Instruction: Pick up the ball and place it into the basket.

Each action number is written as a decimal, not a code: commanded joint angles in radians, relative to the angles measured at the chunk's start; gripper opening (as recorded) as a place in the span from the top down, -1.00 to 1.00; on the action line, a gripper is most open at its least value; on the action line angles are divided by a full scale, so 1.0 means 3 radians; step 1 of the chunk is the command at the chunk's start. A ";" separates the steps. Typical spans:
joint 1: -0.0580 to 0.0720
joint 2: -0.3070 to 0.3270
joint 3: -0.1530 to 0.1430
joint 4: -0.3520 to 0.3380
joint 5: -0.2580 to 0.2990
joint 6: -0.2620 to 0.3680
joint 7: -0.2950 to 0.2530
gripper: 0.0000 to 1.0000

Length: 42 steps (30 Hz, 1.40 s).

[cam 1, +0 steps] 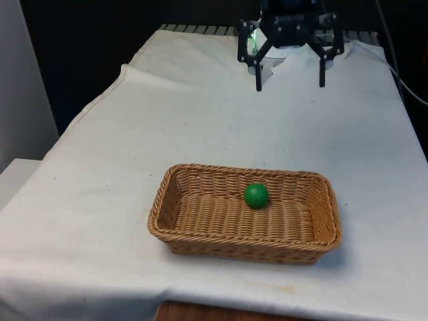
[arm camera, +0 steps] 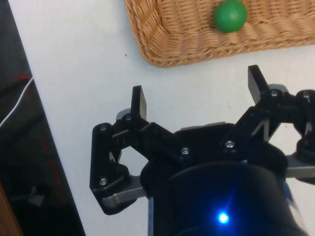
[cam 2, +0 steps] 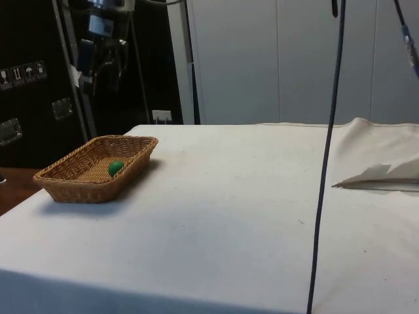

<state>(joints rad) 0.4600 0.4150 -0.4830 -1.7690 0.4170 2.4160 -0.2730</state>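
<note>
A green ball (cam 1: 255, 195) lies inside the woven wicker basket (cam 1: 167, 200), towards its far wall; the side view has the ball (cam 2: 115, 167) resting on the basket's (cam 2: 65, 183) floor. My black gripper (cam 1: 289, 83) hangs high above the cloth just behind the basket, with its two fingers spread wide and nothing between them. In the wrist view the gripper (arm camera: 197, 96) is open over bare cloth, with the ball (arm camera: 230, 15) and the basket's rim (arm camera: 147, 44) beyond the fingertips.
The white cloth covers the whole table and folds into a raised crease (cam 2: 380, 173) at one side. A dark cable (cam 2: 327, 163) hangs down close to the side camera. The table's front edge (cam 1: 221, 304) is just below the basket.
</note>
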 commanded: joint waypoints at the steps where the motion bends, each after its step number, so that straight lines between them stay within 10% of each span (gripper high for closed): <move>1: 0.0040 -0.0073 -0.0037 -0.0070 -0.0070 0.0013 0.0057 -1.00; 42: 0.0067 -0.1107 0.0063 -0.1067 -0.0763 0.0007 0.0460 -1.00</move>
<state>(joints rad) 0.4770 0.0880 -0.4610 -2.0830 0.2090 2.4170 -0.1530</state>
